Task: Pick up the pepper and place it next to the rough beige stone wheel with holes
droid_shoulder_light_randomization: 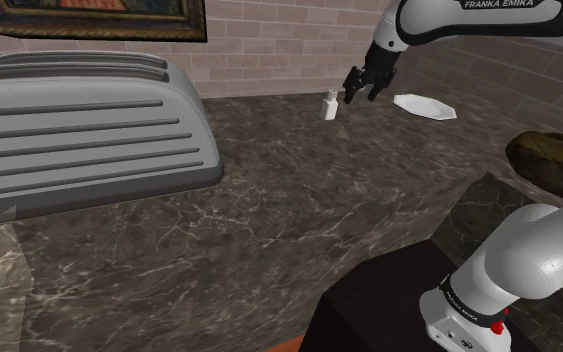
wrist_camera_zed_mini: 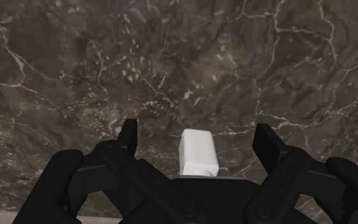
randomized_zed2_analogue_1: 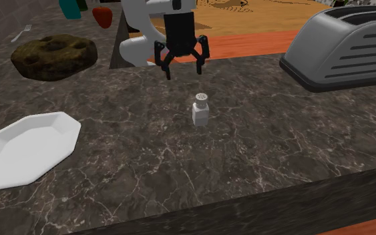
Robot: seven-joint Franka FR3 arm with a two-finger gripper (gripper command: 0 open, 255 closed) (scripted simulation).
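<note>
While the pepper shaker (randomized_zed2_analogue_1: 201, 109) stands upright, cap up, the empty pincer (randomized_zed2_analogue_1: 183, 71) gapes wide.

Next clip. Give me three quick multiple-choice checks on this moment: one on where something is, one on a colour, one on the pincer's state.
1. In the second exterior view, the white plate lies on which side of the pepper shaker?
A) left
B) right
C) beneath it

2. The shaker's body is:
A) red
B) white
C) green

3. The pincer is:
A) shut on the shaker
B) shut on the plate
C) open, holding nothing

Answers:
1 A: the plate sits near that view's left edge and the shaker near the middle.
2 B: the body is plain white under a grey perforated cap.
3 C: in the wrist view the fingers stand apart, with the shaker between them and untouched.
</note>
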